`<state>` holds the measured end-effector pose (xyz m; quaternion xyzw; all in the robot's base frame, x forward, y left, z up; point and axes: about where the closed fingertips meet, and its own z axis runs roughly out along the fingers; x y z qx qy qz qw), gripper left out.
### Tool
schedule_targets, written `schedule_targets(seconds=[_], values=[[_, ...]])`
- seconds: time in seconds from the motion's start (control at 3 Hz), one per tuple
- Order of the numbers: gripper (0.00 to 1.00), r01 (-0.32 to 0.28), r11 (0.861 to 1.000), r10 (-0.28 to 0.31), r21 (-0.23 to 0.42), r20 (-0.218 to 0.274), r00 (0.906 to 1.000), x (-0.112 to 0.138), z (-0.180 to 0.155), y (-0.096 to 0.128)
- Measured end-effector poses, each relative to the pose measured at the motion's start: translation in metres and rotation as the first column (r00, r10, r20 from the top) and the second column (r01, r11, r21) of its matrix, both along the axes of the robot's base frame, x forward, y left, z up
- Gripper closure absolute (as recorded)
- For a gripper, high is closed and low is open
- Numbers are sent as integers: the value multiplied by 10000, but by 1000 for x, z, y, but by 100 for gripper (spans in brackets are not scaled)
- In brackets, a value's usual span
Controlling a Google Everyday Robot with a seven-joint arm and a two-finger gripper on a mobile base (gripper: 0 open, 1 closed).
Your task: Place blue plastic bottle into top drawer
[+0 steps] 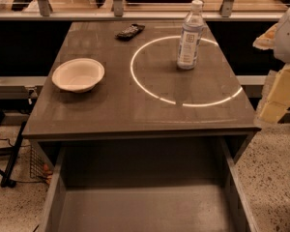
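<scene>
The blue plastic bottle (190,35) is clear with a white cap and a pale label. It stands upright on the far right part of the table top (135,110), just inside a bright ring of light. The top drawer (145,202) is pulled open below the table's front edge, and its flat grey bottom shows nothing in it. My gripper (276,96) is at the right edge of the view, pale and partly cut off. It is to the right of the table and about level with the upper part of the bottle, apart from it, and holds nothing that I can see.
A white bowl (78,74) sits on the left of the table. A small dark packet (130,31) lies at the far edge. A counter with metal legs runs behind the table. Cables and a wire basket (38,168) are on the floor at the left.
</scene>
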<state>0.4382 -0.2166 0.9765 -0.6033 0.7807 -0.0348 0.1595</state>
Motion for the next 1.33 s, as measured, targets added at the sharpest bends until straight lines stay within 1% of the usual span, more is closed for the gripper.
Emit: schedule_targets(seconds=[0.33, 0.67, 1.0, 1.33], values=[[0, 0, 10000, 0, 0, 2, 10000, 0, 0, 0], [0, -120, 9993, 113, 342, 203, 9997, 14, -1, 7], [0, -118, 9894, -17, 1447, 927, 9957, 82, -4, 20], [0, 88, 9749, -415, 2225, 1428, 9889, 133, -5, 28]])
